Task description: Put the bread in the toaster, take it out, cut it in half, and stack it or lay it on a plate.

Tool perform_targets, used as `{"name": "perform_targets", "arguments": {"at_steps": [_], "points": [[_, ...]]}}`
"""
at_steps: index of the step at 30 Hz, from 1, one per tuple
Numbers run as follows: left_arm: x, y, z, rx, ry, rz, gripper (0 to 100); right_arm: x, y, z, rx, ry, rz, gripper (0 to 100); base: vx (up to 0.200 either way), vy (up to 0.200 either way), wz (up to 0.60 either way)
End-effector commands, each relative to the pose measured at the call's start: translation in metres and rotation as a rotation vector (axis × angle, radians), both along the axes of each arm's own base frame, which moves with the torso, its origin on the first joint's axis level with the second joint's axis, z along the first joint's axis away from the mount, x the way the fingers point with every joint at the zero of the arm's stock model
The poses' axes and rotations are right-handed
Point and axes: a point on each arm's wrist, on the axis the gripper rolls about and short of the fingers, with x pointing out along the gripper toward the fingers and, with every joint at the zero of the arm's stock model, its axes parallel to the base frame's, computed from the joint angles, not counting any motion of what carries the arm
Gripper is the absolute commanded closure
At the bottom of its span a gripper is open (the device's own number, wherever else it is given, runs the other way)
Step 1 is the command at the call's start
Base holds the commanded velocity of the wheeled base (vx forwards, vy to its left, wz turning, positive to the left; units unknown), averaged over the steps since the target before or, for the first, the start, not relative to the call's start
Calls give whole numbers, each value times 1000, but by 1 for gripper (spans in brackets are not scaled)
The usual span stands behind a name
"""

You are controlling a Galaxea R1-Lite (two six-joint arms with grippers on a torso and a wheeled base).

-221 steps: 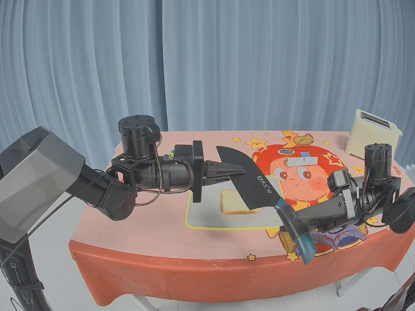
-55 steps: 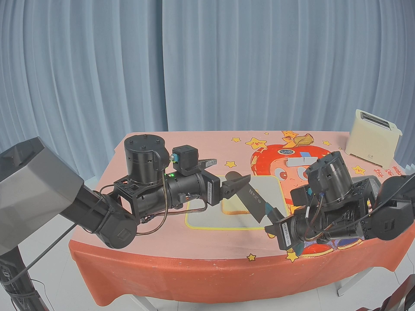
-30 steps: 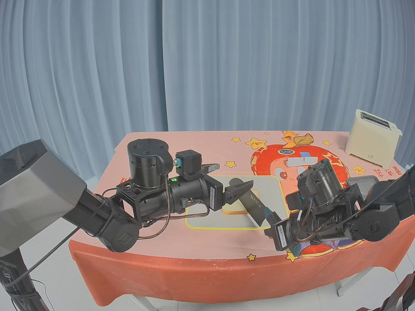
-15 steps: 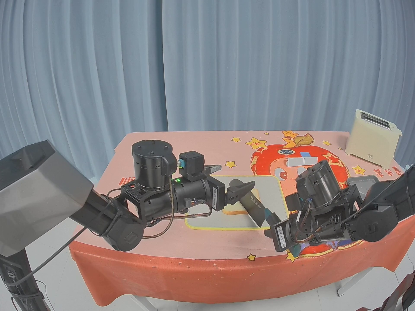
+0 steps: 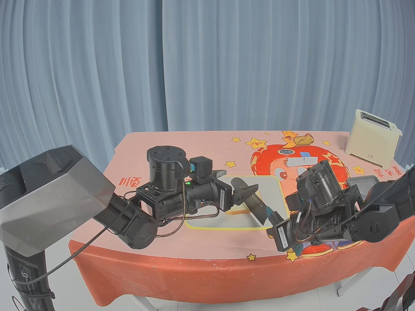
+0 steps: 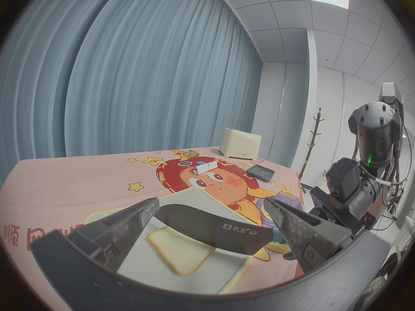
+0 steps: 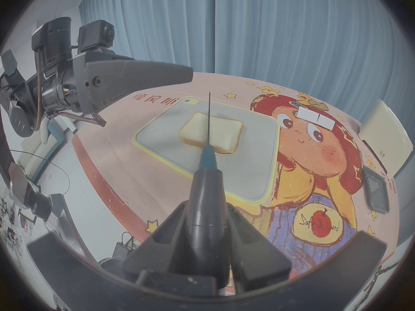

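Observation:
A slice of bread [image 7: 212, 132] lies flat on the grey, yellow-rimmed cutting board [image 7: 173, 139]. My right gripper [image 7: 207, 221] is shut on the knife [image 6: 216, 230] by its dark, teal-ended handle. The blade stands on edge across the middle of the slice; whether it touches the bread I cannot tell. In the head view the knife [image 5: 255, 206] slants from my right gripper [image 5: 279, 227] toward the board [image 5: 216, 221]. My left gripper [image 5: 247, 190] is open, low over the bread [image 5: 238, 211] and hiding most of it. Its fingers [image 6: 129, 221] straddle the slice [image 6: 179, 249] and the blade.
A cream toaster [image 5: 374, 139] stands at the table's far right corner. A dark rectangular tray [image 5: 362, 181] lies in front of it, partly behind my right arm. The pink cartoon tablecloth is bare toward the back left.
My left arm has slid right and lowered, bringing its open gripper over the slice. The knife went from raised and flat to on edge over the bread; lately my right arm has barely moved.

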Motion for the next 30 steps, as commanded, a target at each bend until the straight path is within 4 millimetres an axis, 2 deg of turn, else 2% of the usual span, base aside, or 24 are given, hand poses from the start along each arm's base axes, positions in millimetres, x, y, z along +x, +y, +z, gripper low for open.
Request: {"name": "perform_targets", "arguments": {"at_steps": [1,9,24,30], "points": [[-2,-3,-3,4,5,-9,0,0,2,2,-9,-15,14,100,0,0,0],[-2,-4,-3,2,3,-9,0,3,10,8,-26,-52,30,100,0,0,0],[5,-7,3,-3,-22,47,0,5,7,7,-69,-63,41,100,0,0,0],[7,-9,-9,15,-3,59,0,4,10,5,-108,-84,42,100,0,0,0]]}}
